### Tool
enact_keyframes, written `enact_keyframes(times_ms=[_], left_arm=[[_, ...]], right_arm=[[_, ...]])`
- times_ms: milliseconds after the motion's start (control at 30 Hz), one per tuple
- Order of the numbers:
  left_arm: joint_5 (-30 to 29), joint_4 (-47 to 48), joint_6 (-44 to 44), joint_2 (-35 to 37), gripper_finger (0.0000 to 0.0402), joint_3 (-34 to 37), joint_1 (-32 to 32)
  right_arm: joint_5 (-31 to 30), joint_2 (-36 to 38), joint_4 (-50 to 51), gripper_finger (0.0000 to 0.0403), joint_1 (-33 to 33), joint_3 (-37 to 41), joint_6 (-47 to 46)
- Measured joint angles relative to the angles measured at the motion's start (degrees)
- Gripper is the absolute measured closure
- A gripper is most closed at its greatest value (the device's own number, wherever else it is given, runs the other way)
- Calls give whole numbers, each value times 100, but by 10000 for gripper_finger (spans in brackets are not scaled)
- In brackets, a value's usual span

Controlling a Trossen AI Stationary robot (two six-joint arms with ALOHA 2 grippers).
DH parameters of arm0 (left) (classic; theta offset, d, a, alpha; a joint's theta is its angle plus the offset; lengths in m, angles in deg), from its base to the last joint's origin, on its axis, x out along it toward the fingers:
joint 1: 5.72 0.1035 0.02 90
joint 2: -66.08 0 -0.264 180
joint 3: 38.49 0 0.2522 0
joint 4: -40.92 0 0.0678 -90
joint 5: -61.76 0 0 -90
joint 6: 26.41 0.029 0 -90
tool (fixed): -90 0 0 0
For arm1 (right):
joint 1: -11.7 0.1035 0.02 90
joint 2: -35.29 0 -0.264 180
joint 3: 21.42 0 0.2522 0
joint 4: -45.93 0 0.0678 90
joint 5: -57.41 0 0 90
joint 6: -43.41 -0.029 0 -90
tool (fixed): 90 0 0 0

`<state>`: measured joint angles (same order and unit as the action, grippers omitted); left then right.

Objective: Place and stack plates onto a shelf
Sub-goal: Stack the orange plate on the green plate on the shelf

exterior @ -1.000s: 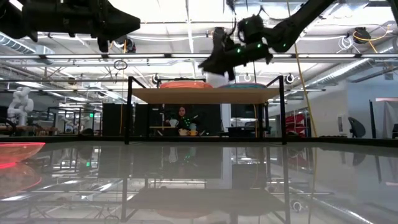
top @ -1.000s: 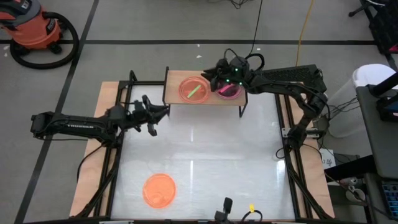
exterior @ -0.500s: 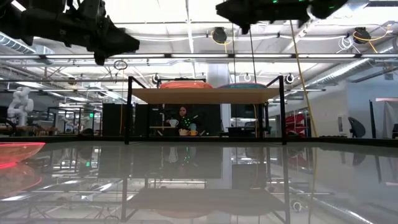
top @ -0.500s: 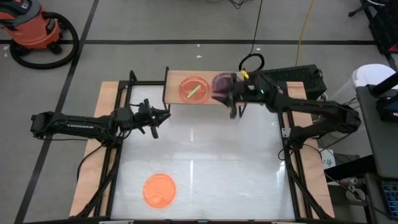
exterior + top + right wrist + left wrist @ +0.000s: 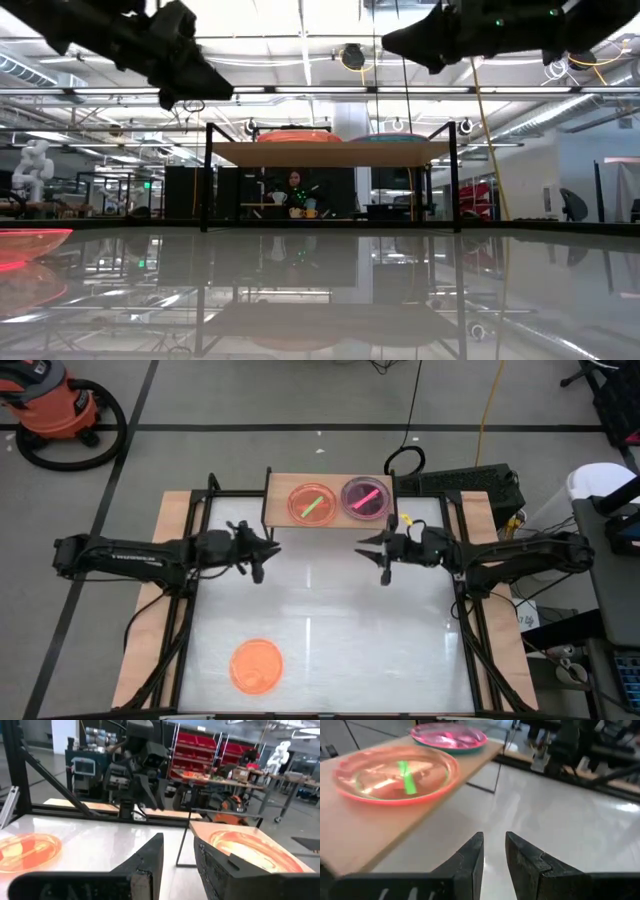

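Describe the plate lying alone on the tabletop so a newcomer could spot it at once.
Start at the white tabletop and look to its near left part, far from the wooden shelf at the back edge. There lies a single orange plate, flat on the table. Unlike the two stacks on the shelf, it has nothing under or beside it.

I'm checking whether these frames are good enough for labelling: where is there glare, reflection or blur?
High view: a bright streak of glare on the white tabletop, everything sharp. Low view: the glossy tabletop mirrors the shelf and ceiling lights; both arms show as dark silhouettes. Left wrist view: the left hand looks soft, as do the plates on the shelf.
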<state>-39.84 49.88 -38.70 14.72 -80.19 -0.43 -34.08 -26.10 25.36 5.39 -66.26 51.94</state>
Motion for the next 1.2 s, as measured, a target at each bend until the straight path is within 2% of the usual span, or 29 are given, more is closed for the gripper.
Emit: enact_keyframes(times_ms=[100,233,467,733,967,1200], left_arm=[[167,37,149,-469,316,-201,-92],[883,300,147,-1130,316,-551,-151],[2322,2278,-182,-2000,316,-1470,-289],[3005,3454,-48,-2329,316,-1573,-601],[3559,3274,-462,-2683,316,-1568,-1277],[3620,3132,-1001,-3308,315,-1564,-1961]], right_arm=[[-1,-1,-281,312,45,190,11],[0,-2,-385,312,48,284,-36],[0,-2,-317,312,50,288,-77],[2,-2,-265,312,48,288,-170],[2,-2,-225,312,48,288,-222],[4,-2,-212,312,48,288,-333]])
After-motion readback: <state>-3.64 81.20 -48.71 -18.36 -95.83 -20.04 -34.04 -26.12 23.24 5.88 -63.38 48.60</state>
